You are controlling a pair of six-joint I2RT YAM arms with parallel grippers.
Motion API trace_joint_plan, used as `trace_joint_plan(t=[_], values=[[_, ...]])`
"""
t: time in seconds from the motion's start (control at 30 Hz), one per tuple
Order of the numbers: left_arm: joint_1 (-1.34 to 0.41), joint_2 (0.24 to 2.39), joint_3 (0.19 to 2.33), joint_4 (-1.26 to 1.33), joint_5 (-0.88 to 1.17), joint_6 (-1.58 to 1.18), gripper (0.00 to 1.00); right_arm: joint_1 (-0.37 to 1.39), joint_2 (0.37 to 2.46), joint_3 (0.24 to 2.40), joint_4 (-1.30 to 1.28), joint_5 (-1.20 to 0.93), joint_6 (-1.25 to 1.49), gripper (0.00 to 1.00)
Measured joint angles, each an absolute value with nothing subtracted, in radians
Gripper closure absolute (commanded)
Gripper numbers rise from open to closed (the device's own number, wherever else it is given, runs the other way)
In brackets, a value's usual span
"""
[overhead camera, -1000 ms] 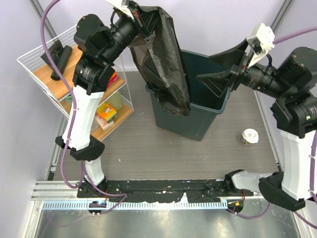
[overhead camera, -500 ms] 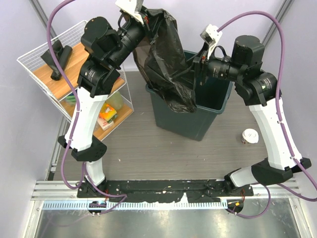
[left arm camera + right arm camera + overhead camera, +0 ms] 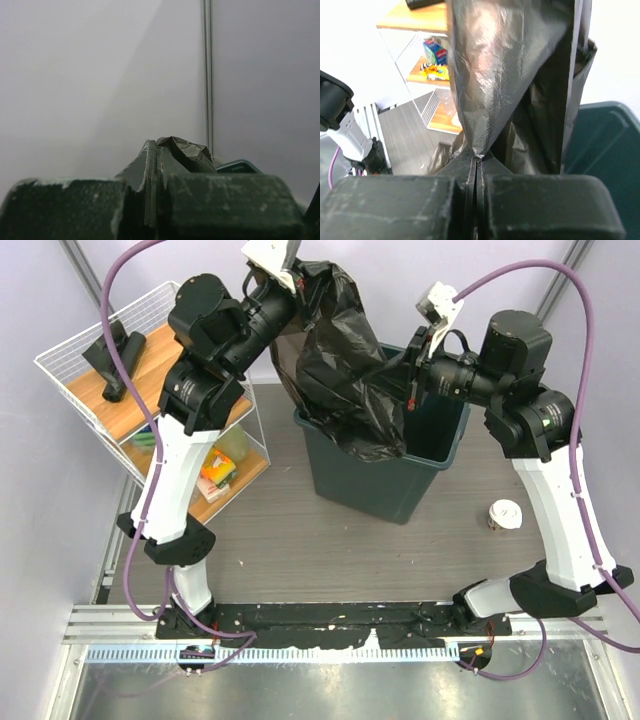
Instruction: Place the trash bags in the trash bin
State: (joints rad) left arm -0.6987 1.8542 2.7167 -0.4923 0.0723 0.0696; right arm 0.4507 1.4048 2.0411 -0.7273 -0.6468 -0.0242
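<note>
Trash bags [image 3: 345, 360] show as one large crinkled black sack hanging in the upper middle of the top view; its lower end covers the left rim of the trash bin [image 3: 385, 490], which stands on the counter [image 3: 280, 540] at the frame's centre; whether that end hangs inside or outside the rim I cannot tell.

The left pincer [image 3: 288, 275] is at the top middle of the frame, clamped on the sack's upper edge; its wrist view shows a wad of black film squeezed between closed jaws. The right pincer [image 3: 410, 375], at the sack's right side above the bin's mouth, is closed on a fold too; its wrist view shows the plastic pinched to a thin seam.

The step in hand looks like taking hold of the sack with the right pincer as well. To lower it into the bin afterwards, carry both grips together over the middle of the opening, then descend so the loose lower film is drawn inside the rim; avoid pulling the pincers apart, since film this thin would likely tear; let go only once the bulk sits below the rim; avoid dragging on the wall, which could tip the bin.
</note>
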Motion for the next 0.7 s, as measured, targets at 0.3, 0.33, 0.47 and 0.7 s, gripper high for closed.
trace_joint_plan(t=[0.3, 0.33, 0.47, 0.7], values=[[-0.699, 1.872, 2.656, -0.470, 0.059, 0.170, 0.82, 0.366, 1.386, 2.146, -0.703, -0.615, 0.032, 0.99], [-0.699, 1.882, 2.655, -0.459, 0.051, 0.183, 0.78, 0.352, 1.382, 2.154, -0.696, -0.612, 0.045, 0.99], [-0.699, 1.917, 2.640, -0.423, 0.003, 0.235, 0.29, 0.303, 1.372, 2.166, -0.653, -0.606, 0.094, 0.99], [-0.684, 1.925, 2.591, -0.430, -0.052, 0.272, 0.00, 0.192, 1.399, 2.170, -0.585, -0.623, 0.196, 0.99]])
